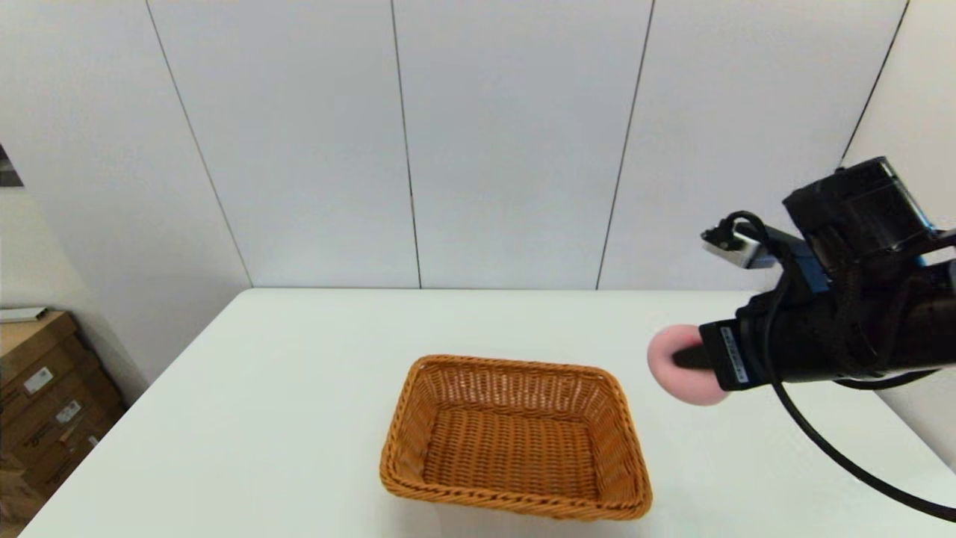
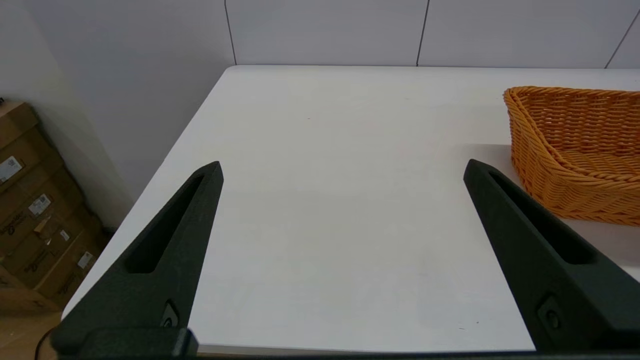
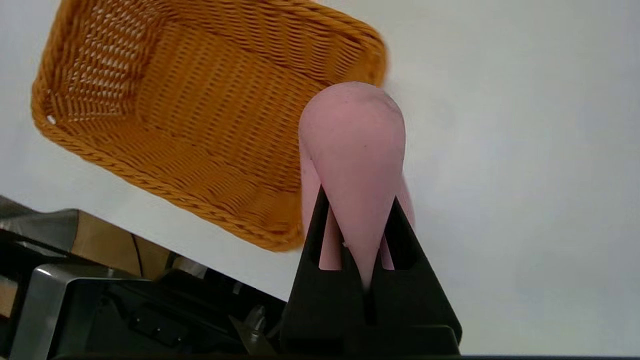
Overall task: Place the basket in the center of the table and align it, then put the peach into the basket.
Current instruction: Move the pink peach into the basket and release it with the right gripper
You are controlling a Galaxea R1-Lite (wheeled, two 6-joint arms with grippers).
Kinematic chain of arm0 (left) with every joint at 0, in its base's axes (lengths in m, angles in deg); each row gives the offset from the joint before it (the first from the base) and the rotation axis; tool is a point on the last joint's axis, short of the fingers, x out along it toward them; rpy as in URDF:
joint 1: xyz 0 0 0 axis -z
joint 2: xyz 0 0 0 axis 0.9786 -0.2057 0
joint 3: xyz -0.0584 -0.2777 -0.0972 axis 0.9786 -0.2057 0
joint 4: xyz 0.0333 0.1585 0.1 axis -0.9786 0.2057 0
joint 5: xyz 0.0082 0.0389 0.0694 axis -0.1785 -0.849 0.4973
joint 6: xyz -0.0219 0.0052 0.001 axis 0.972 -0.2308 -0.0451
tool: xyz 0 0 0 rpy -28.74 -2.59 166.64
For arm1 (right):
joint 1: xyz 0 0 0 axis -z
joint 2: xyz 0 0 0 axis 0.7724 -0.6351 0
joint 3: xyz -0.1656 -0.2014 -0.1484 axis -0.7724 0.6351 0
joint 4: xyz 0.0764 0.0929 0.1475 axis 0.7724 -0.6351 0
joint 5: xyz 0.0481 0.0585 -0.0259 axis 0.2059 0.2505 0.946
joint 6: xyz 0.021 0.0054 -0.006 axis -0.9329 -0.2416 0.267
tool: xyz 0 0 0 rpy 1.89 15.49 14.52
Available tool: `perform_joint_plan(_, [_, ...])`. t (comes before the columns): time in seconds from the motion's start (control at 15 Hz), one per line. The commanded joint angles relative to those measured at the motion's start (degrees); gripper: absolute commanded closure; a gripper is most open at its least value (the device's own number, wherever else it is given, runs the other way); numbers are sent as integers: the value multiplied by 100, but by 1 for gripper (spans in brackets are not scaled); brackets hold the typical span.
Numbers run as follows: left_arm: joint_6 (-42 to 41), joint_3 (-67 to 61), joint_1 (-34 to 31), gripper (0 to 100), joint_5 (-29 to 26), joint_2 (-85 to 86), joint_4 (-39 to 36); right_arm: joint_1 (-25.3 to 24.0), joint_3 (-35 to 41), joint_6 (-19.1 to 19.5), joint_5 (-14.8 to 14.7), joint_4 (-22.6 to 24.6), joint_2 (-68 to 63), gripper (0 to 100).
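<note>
Basket: your rectangular orange-brown woven wicker basket [image 1: 515,437] sits on the large white table [image 1: 284,403], near the front edge around the middle, nothing inside
Peach: small pale pink rounded peach [image 1: 676,366] is off the table, in the air just right of the basket's right rim, squashed narrow in the grip
Right gripper: your right gripper [image 3: 357,207] reaches in from the right, black fingers [image 3: 317,225] clamped tight on the peach
Left gripper: your left gripper [image 2: 342,170] is parked low over the table's left side, fingers spread wide, nothing between them, basket just to its right
Background: cardboard boxes [image 1: 41,396] on the floor left of the table
</note>
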Motion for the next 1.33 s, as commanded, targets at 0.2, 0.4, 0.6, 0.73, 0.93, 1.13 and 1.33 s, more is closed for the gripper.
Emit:
perform_joint_plan(0.2, [4, 0, -1, 0, 5, 1, 3, -819, -1072, 2, 21, 33, -2205, 100])
perform_joint_plan(0.4, [4, 0, -1, 0, 5, 1, 3, -1117, -1467, -16, 21, 7, -2794, 100])
perform_joint_plan(0.6, [4, 0, -1, 0, 5, 1, 3, -1302, -1652, -113, 12, 24, -3172, 0])
perform_joint_plan(0.73, [-4, 0, -1, 0, 5, -7, 3, -1320, -1775, -244, 39, -11, -3180, 0])
perform_joint_plan(0.93, [-4, 0, -1, 0, 5, 1, 3, -1276, -1784, -244, 39, -29, -3048, 0])
perform_joint_plan(1.13, [-4, 0, -1, 0, 5, 1, 3, -1205, -1784, -253, 47, -37, -2750, 0])
perform_joint_plan(1.33, [-4, 0, -1, 0, 5, 1, 3, -748, -1757, -244, 56, -160, -2187, 0])
